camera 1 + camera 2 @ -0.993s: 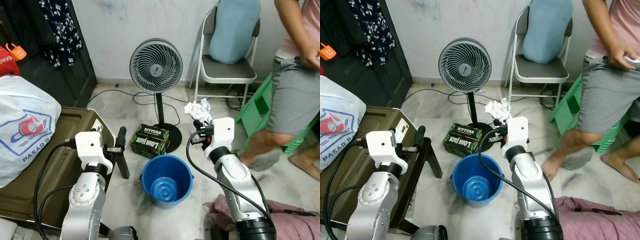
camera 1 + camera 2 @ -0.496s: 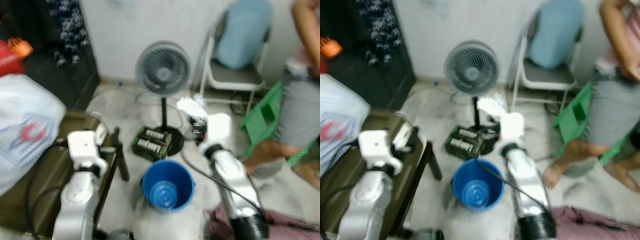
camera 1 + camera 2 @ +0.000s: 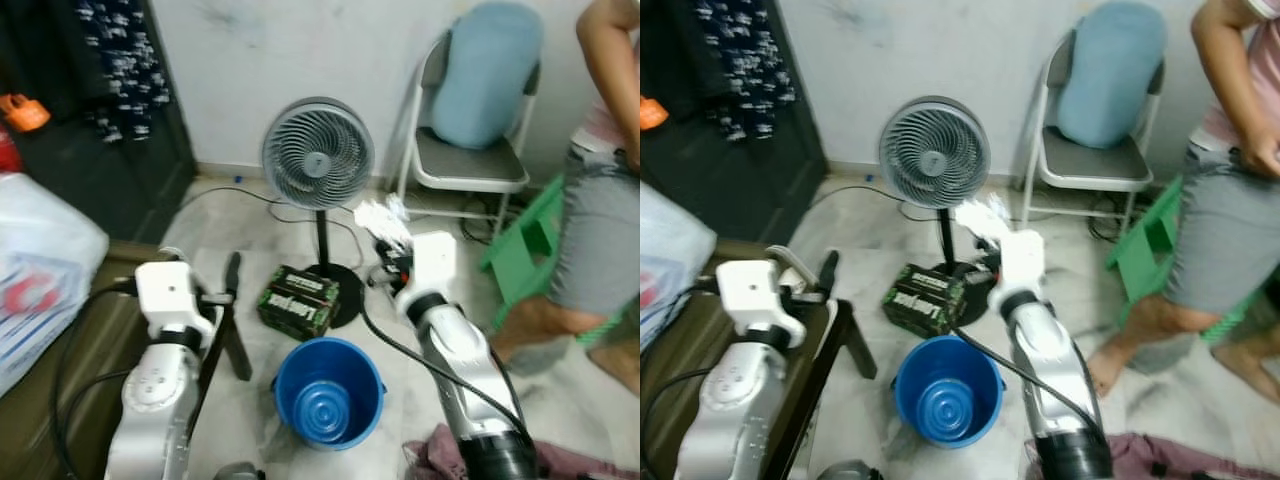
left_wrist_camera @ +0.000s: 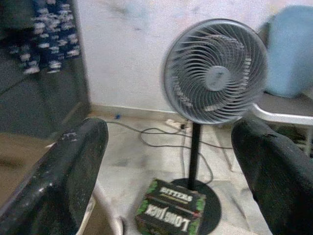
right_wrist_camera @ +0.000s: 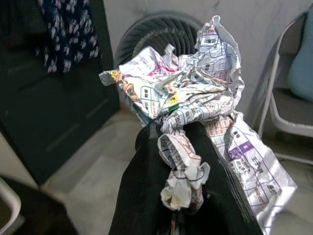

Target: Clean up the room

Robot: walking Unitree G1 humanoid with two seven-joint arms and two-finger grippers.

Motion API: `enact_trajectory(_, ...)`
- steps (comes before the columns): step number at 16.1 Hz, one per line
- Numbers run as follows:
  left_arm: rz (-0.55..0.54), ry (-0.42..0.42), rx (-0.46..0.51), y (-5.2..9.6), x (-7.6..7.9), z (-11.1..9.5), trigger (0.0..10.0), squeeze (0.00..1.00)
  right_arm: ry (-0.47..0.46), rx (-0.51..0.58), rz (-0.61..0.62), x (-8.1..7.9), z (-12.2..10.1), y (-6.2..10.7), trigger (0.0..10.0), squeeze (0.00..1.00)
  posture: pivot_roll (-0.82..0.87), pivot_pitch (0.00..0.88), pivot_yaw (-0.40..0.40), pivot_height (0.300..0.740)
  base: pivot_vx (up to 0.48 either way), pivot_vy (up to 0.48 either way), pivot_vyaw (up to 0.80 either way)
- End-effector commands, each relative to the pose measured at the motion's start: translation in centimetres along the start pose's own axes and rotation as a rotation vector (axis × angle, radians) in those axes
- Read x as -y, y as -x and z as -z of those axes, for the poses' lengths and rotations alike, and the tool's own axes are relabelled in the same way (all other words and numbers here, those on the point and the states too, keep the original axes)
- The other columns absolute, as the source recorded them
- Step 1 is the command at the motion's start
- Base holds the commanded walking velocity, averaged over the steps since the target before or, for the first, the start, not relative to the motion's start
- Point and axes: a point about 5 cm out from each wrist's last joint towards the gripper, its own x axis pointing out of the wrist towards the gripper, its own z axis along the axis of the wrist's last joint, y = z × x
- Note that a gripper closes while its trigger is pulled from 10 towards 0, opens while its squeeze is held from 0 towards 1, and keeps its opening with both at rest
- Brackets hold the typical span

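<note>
Crumpled paper (image 5: 195, 103) clamped in right pincer (image 3: 388, 232), held beyond and above blue bucket (image 3: 328, 392); left pincer (image 3: 232, 275) fingers apart, empty, beside bucket.

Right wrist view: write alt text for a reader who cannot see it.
The right gripper has its two black fingers shut on a crumpled printed paper wad. Behind it stand a grey pedestal fan, a dark door and a folding chair against a pale wall.
</note>
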Motion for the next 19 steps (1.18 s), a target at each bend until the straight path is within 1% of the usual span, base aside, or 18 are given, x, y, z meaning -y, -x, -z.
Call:
enact_trajectory(1,0.026,0.011,0.002,-0.1,0.9,0.0,10.0,0.0,0.014,-0.013,0.032,1.0,0.3,0.5,10.0,0.0,-0.02,0.01,-0.005,0.74,0.292,0.0,0.0)
enact_trajectory(5,0.03,0.018,0.006,-0.1,0.8,-0.1,10.0,0.0,0.017,-0.015,0.029,0.9,0.3,0.4,10.0,0.0,-0.02,0.01,-0.005,0.74,0.327,0.0,0.0)
enact_trajectory(10,0.004,-0.003,0.002,0.0,0.6,-0.1,10.0,0.0,0.013,-0.023,0.018,0.7,0.5,0.0,10.0,0.0,0.0,0.01,-0.009,0.74,0.0,0.0,0.0)
enact_trajectory(11,0.01,-0.024,-0.005,0.2,0.4,0.0,10.0,0.0,0.016,-0.051,0.011,0.5,0.8,-0.3,10.0,0.0,0.0,0.01,-0.009,0.74,0.0,0.0,0.0)
enact_trajectory(12,0.065,-0.104,-0.005,0.6,0.5,-0.1,10.0,0.0,0.014,-0.133,0.003,0.1,2.0,-0.9,10.0,0.0,0.02,0.011,-0.012,0.74,0.0,0.0,0.0)
enact_trajectory(14,0.109,-0.155,-0.013,1.1,0.7,0.1,10.0,0.0,0.001,-0.176,0.007,0.1,2.7,-1.2,10.0,0.0,0.04,0.016,-0.016,0.74,0.0,0.0,0.0)
enact_trajectory(16,0.155,-0.183,-0.025,1.7,0.7,0.1,10.0,0.0,0.002,-0.201,0.011,0.0,3.0,-1.9,10.0,0.0,0.07,0.025,-0.014,0.74,0.0,0.0,0.0)
enact_trajectory(17,0.189,-0.217,-0.036,2.4,0.3,0.0,10.0,0.0,0.018,-0.242,0.019,-0.5,3.7,-2.6,10.0,0.0,0.09,0.041,-0.01,0.74,0.0,0.0,0.0)
enact_trajectory(19,0.22,-0.257,-0.042,3.2,-0.1,-0.3,10.0,0.0,0.012,-0.286,0.022,-1.4,4.4,-2.9,10.0,0.0,0.12,0.065,0.001,0.74,0.0,0.0,0.0)
